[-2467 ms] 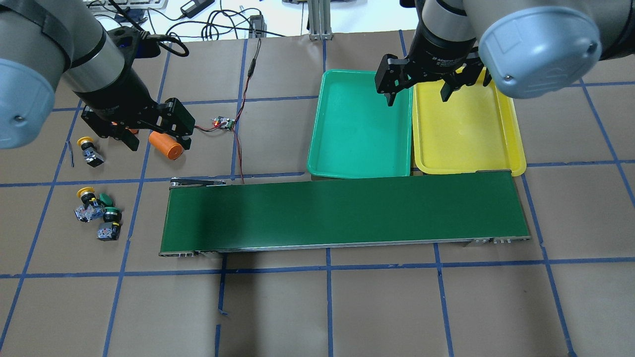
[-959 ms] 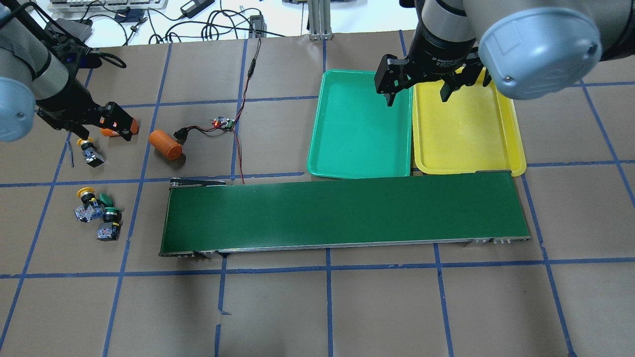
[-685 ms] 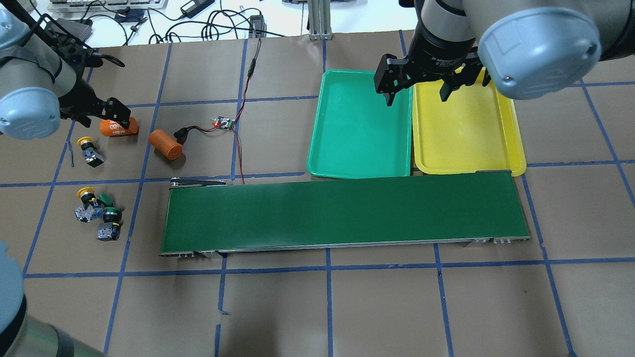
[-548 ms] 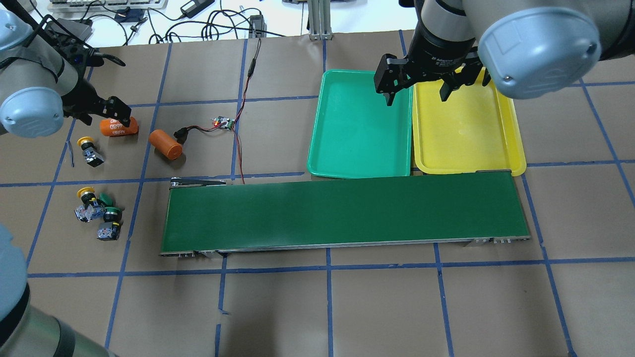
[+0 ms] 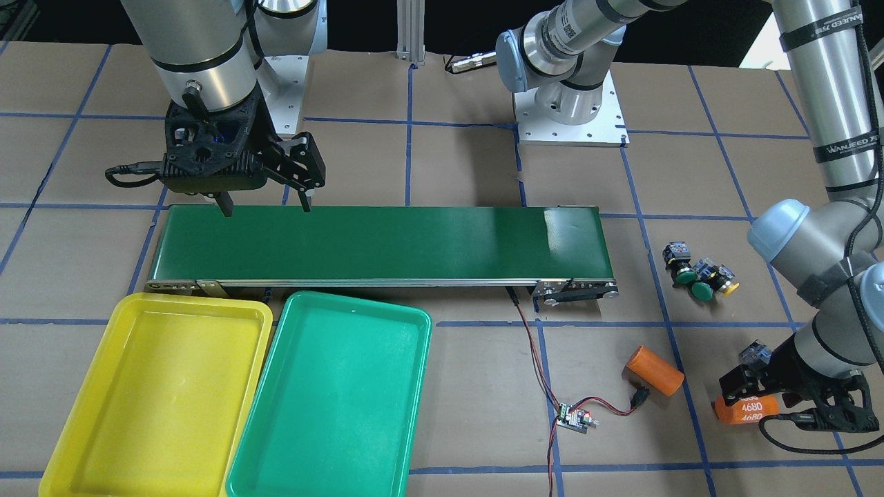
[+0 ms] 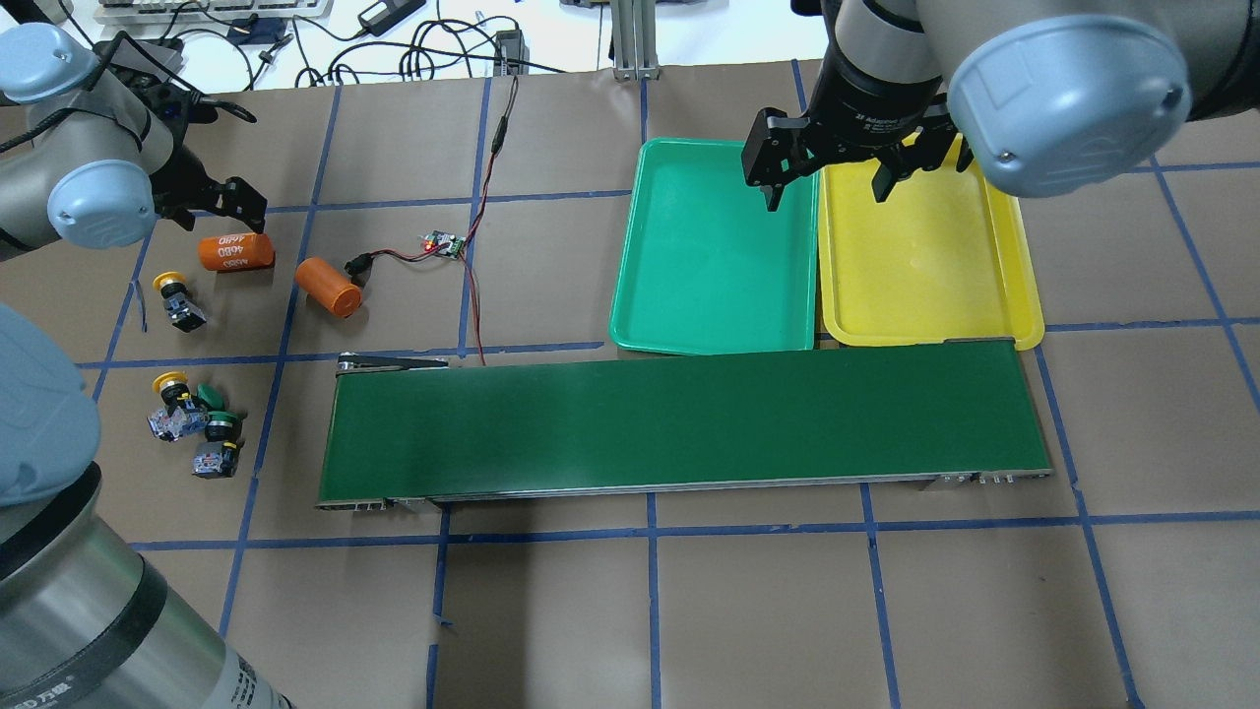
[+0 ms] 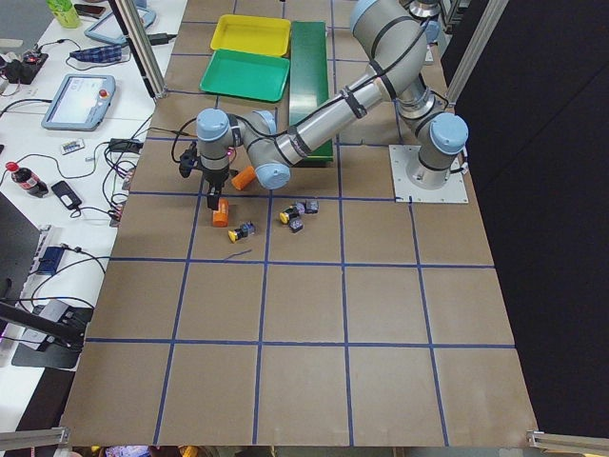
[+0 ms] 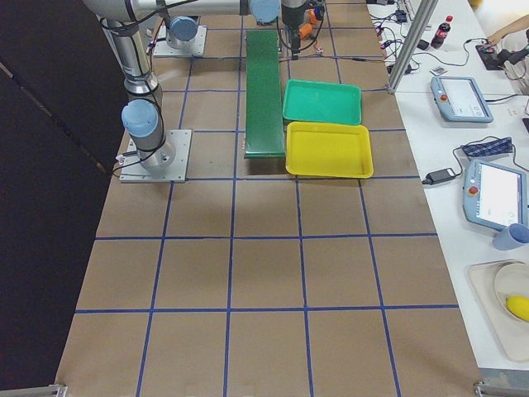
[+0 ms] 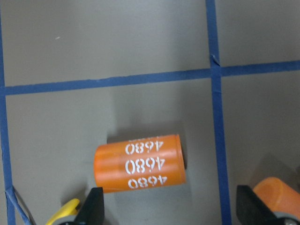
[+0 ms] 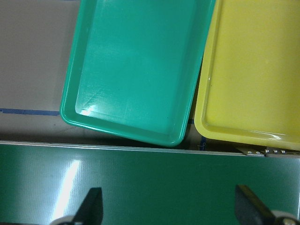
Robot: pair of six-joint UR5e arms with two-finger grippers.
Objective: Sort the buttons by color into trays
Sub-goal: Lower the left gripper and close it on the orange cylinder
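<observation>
Green tray (image 6: 714, 256) and yellow tray (image 6: 925, 256) lie flat, side by side, on the far right of the counter (image 6: 748, 611). Yellow button 1 (image 6: 177, 298) lies tipped over, alone at far left. Nearer, yellow button 2 (image 6: 170, 382), green button 1 (image 6: 210, 396) and green button 2 (image 6: 221, 426) lie in a touching cluster.
</observation>
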